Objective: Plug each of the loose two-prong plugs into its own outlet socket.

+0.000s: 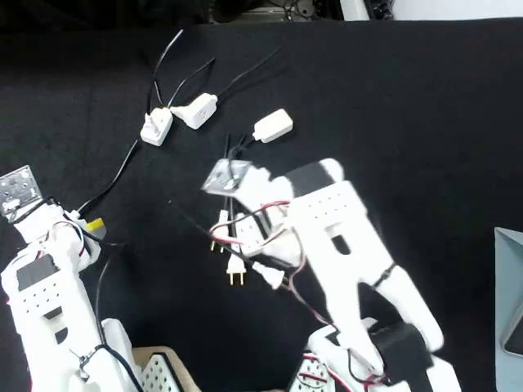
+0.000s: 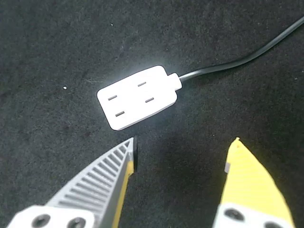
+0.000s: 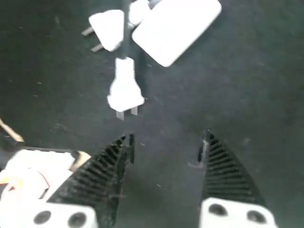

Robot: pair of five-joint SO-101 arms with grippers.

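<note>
A white outlet socket [image 2: 137, 97] with two pairs of slots lies on the black cloth, its black cord running off to one side. My left gripper [image 2: 184, 142] hangs open just short of it, holding nothing. My right gripper [image 3: 167, 137] is open too, over a white two-prong plug [image 3: 125, 90] whose prongs point toward it. A second plug [image 3: 107, 28] and a white block [image 3: 175, 28] lie beyond. From above, two plugs [image 1: 219, 235] [image 1: 237, 276] with gold prongs lie beside the right arm [image 1: 327, 212]. Three white outlet blocks [image 1: 157, 126] [image 1: 196, 110] [image 1: 274, 125] lie farther back.
Black cords [image 1: 233, 147] run across the middle of the black table [image 1: 409, 122]. A pale blue box [image 1: 511, 302] stands at the right edge. A tan perforated piece [image 1: 163, 371] sits at the front between the arm bases.
</note>
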